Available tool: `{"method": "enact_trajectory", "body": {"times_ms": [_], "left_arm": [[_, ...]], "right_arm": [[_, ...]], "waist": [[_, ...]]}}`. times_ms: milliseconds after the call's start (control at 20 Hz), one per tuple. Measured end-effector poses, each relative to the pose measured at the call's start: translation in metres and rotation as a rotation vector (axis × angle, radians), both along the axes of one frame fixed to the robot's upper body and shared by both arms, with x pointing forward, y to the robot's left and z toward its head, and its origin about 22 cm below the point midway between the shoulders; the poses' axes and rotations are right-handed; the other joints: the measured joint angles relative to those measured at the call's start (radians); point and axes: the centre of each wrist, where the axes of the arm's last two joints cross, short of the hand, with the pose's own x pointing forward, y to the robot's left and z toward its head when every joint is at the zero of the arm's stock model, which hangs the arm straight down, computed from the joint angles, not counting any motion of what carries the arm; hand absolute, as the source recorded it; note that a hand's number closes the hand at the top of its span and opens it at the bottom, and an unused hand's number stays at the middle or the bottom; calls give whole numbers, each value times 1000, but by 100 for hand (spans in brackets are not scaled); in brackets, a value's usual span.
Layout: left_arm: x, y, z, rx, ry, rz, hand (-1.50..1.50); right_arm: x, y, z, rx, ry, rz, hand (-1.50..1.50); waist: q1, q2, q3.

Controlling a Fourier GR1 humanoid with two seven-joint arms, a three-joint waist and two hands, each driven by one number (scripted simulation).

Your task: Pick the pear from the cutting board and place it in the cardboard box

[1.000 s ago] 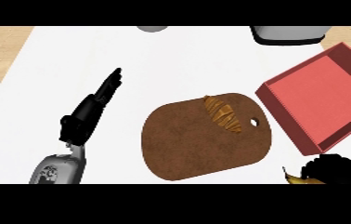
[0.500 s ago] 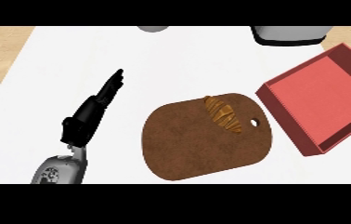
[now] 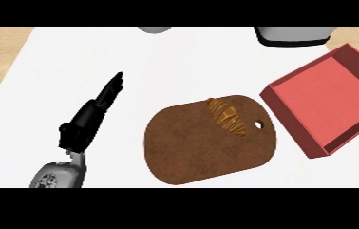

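Note:
A brown wooden cutting board (image 3: 200,149) lies on the white counter, right of centre. On its far part rests a golden-brown ridged item (image 3: 226,116) that looks like a croissant rather than a pear. A shallow red box (image 3: 319,97) sits just right of the board, its near corner close to the board's handle hole. My left hand (image 3: 88,121) rests at the left of the board, open, with straight fingers pointing away from me and nothing in it. My right hand does not show.
A grey appliance with a black base (image 3: 293,34) stands at the far right edge. A small grey round object (image 3: 154,29) peeks in at the far middle. Wooden surface (image 3: 13,45) borders the counter at the left.
The right hand, seen at the lower right corner one second ago, has left the view. The left hand and the item on the board have not moved.

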Motion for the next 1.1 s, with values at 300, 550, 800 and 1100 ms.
{"method": "enact_trajectory", "body": {"times_ms": [300,550,800,1100], "left_arm": [[5,-4,3,-4,-1,-12,0],[5,-11,2,-4,3,-27,0],[7,-14,0,-4,-4,-40,0],[13,-15,4,-7,-7,-53,0]], "right_arm": [[-8,-15,32,94,-12,-76,150],[4,-17,61,135,-35,-98,150],[25,-10,75,179,-22,-80,150],[56,4,85,233,14,-55,150]], "waist": [[12,4,0],[27,7,0],[39,9,1],[50,11,1]]}}
